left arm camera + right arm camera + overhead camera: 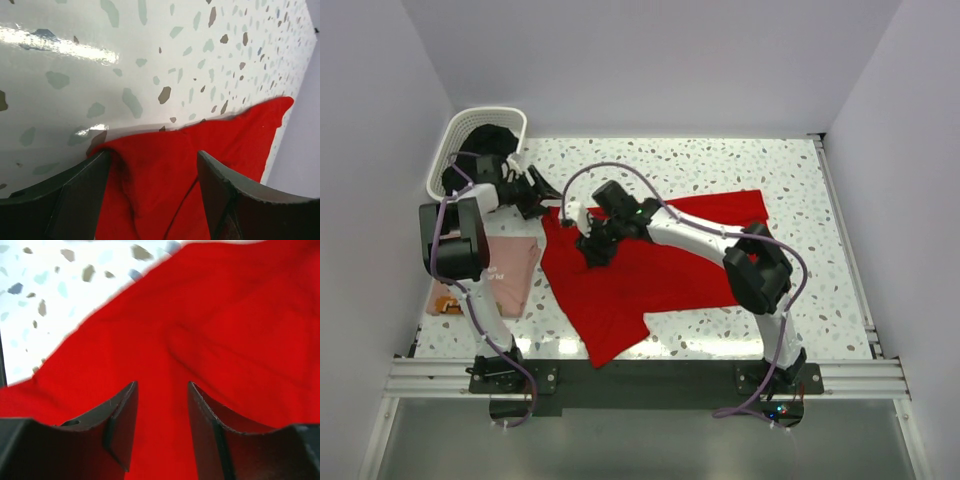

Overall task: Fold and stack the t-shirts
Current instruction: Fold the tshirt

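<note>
A bright red t-shirt lies spread, unfolded, across the middle of the speckled terrazzo table, with one sleeve reaching toward the near edge and its lower end lying to the right. To its left, just beside it, a pale pink t-shirt lies as a folded, compact rectangle near the table's left edge; a small orange-brown patch shows at its near-left corner, too small to identify. In the far left corner stands a white slotted basket holding a dark garment. The left gripper reaches from beside the basket to the red shirt's far left corner. In the left wrist view its two dark fingers stand wide apart, straddling that bunched corner, with the cloth rising between them but not pinched. The right arm stretches across the shirt from the right, and the right gripper hangs over the cloth's left part, near the left gripper yet apart from it. In the right wrist view its fingers show a narrower gap with red fabric seen through it, nothing clamped between them; whether the tips touch the cloth cannot be told.
</note>
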Controlling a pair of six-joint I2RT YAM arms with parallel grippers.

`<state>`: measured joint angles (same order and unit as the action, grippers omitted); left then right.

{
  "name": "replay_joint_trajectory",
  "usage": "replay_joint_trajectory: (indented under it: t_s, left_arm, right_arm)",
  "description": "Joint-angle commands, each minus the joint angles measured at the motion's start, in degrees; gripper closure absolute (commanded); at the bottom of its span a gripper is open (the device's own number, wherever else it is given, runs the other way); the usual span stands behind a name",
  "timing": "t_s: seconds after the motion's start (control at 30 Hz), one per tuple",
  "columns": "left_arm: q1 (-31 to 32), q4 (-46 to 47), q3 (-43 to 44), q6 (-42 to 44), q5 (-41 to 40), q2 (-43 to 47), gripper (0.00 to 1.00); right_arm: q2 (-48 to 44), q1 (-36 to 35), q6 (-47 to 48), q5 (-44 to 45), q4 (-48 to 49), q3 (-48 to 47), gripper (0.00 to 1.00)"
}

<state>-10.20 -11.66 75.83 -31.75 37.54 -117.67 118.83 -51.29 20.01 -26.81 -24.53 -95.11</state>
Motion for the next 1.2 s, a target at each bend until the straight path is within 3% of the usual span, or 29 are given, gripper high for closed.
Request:
replay_joint_trajectory:
  t_s: [0.0, 0.27, 0.5, 0.7, 0.93, 1.17]
  left_arm:
    - [-1.0, -3.7, 5.8, 6.0, -7.5, 1.2, 0.25]
    - [3.6, -14.5, 14.9, 22.2, -19.2, 5.2, 0.26]
    - [8.6, -15.2, 13.4, 35.3, -25.2, 12.5, 0.26]
    - [12.7, -19.1, 13.1, 41.0, -11.6, 12.5, 0.28]
    - [21.8, -26.9, 15.4, 47.4, -10.1, 6.9, 0.3]
    - [25.9, -28.2, 17.1, 48.0, -10.0, 1.7, 0.29]
  right_arm:
    - [-9.2, 8.7, 0.7, -2.4, -5.9, -0.6, 0.52]
    - [-12.1, 28.9, 6.1, 1.1, -17.7, 0.4, 0.53]
    - [-4.9, 45.1, 7.9, 6.1, -21.6, -3.8, 0.58]
    - [1.8, 47.5, 7.7, 7.7, -20.8, -4.9, 0.59]
    - [5.4, 48.7, 8.2, 13.8, -17.8, -0.3, 0.62]
    - [3.6, 50.2, 8.8, 13.1, -17.9, 2.4, 0.63]
